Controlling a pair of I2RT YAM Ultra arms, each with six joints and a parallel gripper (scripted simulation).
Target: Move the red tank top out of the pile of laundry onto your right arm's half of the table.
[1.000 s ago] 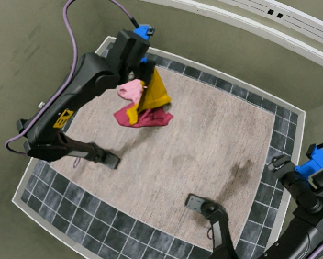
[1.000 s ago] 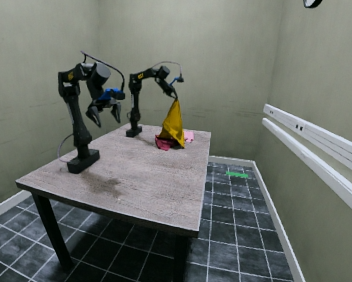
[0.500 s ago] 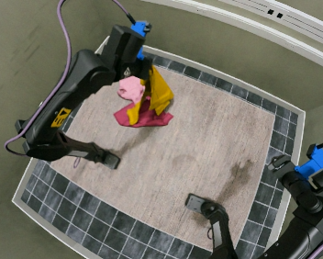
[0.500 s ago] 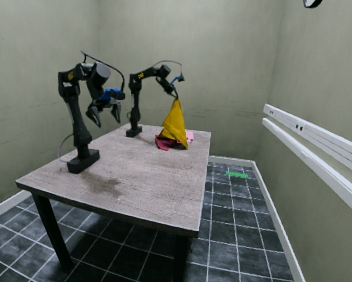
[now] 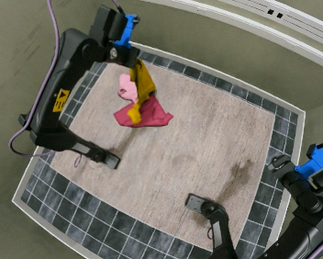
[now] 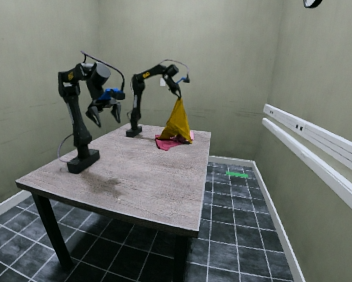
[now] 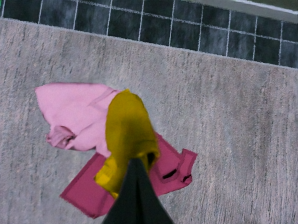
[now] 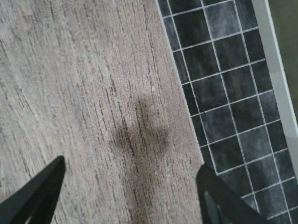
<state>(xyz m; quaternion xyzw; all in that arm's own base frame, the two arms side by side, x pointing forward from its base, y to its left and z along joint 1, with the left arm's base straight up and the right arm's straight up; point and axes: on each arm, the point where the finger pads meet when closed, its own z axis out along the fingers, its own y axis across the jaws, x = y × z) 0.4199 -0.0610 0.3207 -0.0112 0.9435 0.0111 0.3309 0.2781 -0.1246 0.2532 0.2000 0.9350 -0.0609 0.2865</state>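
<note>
Red top (image 5: 155,114) (image 6: 166,144) (image 7: 90,190) lies under the yellow cloth (image 5: 144,83) (image 6: 177,122) (image 7: 130,125) clamped in the left pincer (image 5: 135,61) (image 6: 179,96) (image 7: 134,164); right pincer (image 6: 104,120) (image 8: 131,167) stands apart.

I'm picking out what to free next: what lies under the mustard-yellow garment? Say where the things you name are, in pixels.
The red tank top (image 5: 150,116) (image 6: 166,144) (image 7: 89,194), its ends showing. The part beneath the mustard-yellow garment (image 5: 144,83) (image 6: 177,124) (image 7: 127,122) is hidden.
</note>
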